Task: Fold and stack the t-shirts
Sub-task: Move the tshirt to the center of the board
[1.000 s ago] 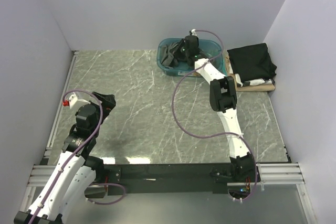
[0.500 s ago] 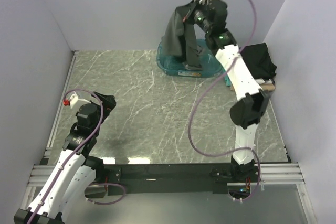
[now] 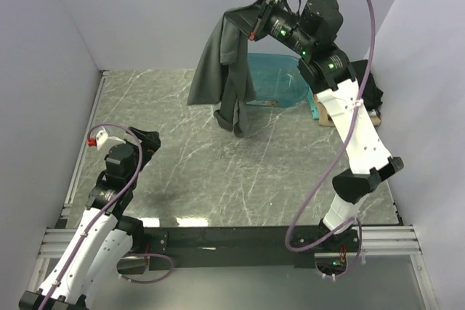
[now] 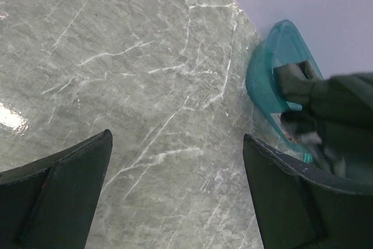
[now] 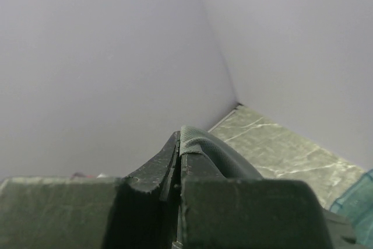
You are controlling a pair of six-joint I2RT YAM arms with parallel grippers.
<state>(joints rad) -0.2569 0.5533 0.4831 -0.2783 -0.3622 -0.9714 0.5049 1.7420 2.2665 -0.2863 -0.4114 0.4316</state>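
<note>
Big item first: the charcoal t-shirt point(image 3: 221, 70) hangs high over the far side of the bench point(image 3: 218, 172), draped and unfolded. It is held by the right tool point(image 3: 256, 21), whose fingers are pressed together on a ridge of the cloth. The lower end dangles left of the teal tub point(image 3: 283, 86), and whether it brushes the surface I can't tell. So this one is clear of the tub but not laid flat, not folded and not stacked. By my reading, its fold hasn't begun.

Far right corner now: a stack point(image 3: 372, 91) sits half hidden behind the right arm. It has a black tee on top and paler layers peeking out beneath, so part of the job looks done. Whether anything lies in the tub, I can't say.

The left tool point(image 4: 176, 138) waits at the near left, fingers spread wide, gripping nothing.

The room: pale lilac walls point(image 3: 145, 12) box in three sides. The bench is grey-green with white marble veining, smooth and glossy, with glare along its near edge.
</note>
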